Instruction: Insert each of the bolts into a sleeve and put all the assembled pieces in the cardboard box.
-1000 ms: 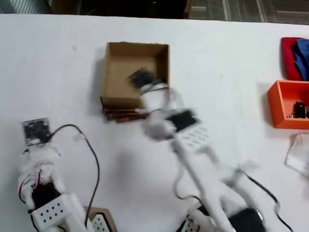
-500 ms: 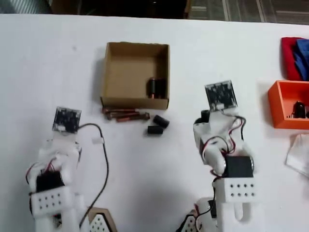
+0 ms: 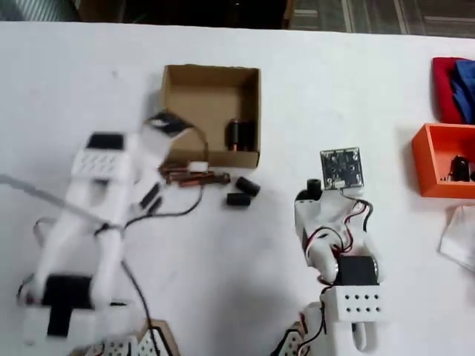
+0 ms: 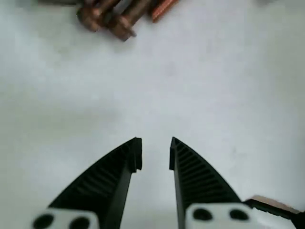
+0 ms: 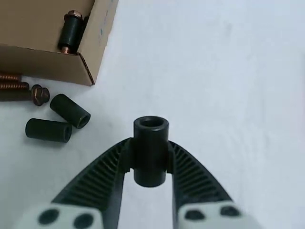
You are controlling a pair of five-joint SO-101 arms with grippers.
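Note:
The cardboard box (image 3: 178,111) stands at the middle back with two assembled bolts and sleeves (image 3: 240,133) inside, also seen as the assembled pieces (image 5: 69,31). Copper bolts (image 3: 194,176) lie along the box's front wall, and two loose black sleeves (image 3: 243,192) lie just right of them. My left arm (image 3: 111,170) stretches toward the bolts. The left gripper (image 4: 155,155) is open and empty, a short way from the bolt heads (image 4: 107,19). To the right of the sleeves, my right gripper (image 5: 150,150) is shut on a black sleeve (image 3: 315,189), held upright.
An orange bin (image 3: 434,159) with a dark item stands at the right edge, with red and blue cloth (image 3: 454,85) behind it. A white sheet (image 3: 460,233) lies at the far right. A cardboard piece (image 3: 152,337) sits near the left arm's base.
The right arm drew back from over the box to the right side, with a sleeve in its gripper. The left arm rose and swung out toward the bolts.

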